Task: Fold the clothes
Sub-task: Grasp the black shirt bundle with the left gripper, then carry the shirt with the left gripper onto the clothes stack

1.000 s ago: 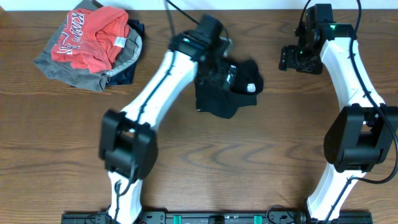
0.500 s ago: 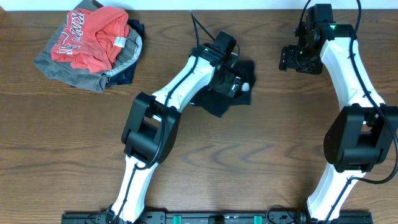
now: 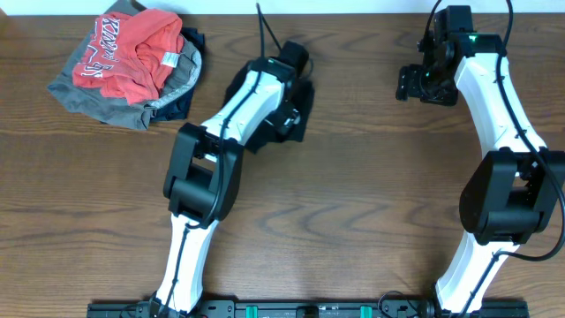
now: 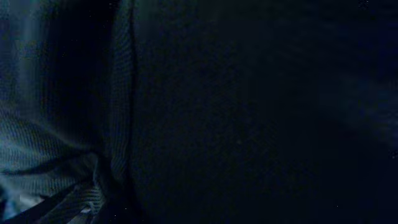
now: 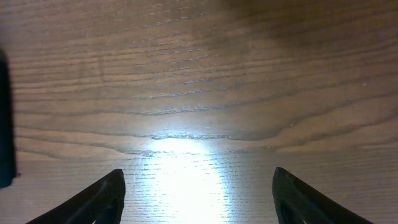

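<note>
A black garment (image 3: pixel 303 102) lies bunched on the wooden table at the back, left of centre. My left gripper (image 3: pixel 284 117) is down in it and open. The left wrist view shows only dark fabric (image 4: pixel 249 112) with a ribbed grey-blue fold (image 4: pixel 50 168) at the left; the jaws themselves are hidden. My right gripper (image 3: pixel 415 84) hovers at the back right, open and empty. In the right wrist view its fingertips (image 5: pixel 198 193) are spread wide over bare wood.
A pile of clothes (image 3: pixel 132 62) sits at the back left, with a red printed shirt on top of grey and navy pieces. A thin dark edge (image 5: pixel 4 118) shows at the left border of the right wrist view.
My left gripper has dragged the black garment to the left, toward the clothes pile, and the garment is more bunched under the arm. The right arm has not moved.
</note>
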{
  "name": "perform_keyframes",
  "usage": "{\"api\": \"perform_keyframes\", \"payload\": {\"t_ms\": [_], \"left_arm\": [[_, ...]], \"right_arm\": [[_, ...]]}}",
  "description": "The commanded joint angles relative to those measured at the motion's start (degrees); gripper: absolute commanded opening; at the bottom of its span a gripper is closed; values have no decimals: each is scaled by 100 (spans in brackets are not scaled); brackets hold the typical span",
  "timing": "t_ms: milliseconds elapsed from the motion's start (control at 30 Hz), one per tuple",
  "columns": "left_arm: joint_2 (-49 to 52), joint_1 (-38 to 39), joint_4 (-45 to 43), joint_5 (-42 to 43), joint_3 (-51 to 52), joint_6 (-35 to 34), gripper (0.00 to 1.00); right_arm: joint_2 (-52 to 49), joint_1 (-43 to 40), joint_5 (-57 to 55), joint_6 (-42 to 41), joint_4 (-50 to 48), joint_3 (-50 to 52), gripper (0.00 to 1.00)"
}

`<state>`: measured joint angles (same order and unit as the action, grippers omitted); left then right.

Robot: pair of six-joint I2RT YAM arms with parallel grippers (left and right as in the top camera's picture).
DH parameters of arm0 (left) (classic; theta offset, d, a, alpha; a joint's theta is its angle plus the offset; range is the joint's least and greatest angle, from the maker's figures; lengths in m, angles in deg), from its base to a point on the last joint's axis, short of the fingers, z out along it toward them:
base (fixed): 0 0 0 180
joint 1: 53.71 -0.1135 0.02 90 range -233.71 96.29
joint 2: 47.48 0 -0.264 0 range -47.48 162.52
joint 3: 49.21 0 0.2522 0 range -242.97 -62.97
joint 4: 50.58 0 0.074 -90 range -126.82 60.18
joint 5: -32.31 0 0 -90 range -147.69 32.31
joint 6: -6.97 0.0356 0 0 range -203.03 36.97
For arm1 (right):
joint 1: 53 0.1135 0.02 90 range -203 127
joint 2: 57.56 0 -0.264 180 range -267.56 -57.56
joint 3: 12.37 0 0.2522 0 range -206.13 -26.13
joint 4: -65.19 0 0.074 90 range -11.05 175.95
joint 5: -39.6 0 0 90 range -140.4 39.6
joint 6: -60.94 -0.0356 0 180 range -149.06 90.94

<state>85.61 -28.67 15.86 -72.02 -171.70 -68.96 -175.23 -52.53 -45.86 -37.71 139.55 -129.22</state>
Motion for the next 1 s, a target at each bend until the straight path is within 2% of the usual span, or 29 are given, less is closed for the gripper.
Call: {"api": "perform_keyframes", "payload": {"t_ms": [0, 67, 200, 333, 967], "left_arm": [[-339, -39, 229, -240, -334, 199, 98], [-675, 4, 278, 101, -433, 199, 98], [-1209, 33, 155, 1309, -444, 52, 98], [-1189, 44, 103, 2262, -426, -72, 98], [107, 391, -50, 2330, -398, -195, 98]], "right_arm": [[120, -31, 46, 55, 11, -76, 73], [120, -31, 46, 55, 7, -76, 74], [120, -28, 48, 55, -35, -76, 74], [120, -28, 46, 55, -35, -76, 74], [120, -28, 44, 57, -31, -76, 75]]}}
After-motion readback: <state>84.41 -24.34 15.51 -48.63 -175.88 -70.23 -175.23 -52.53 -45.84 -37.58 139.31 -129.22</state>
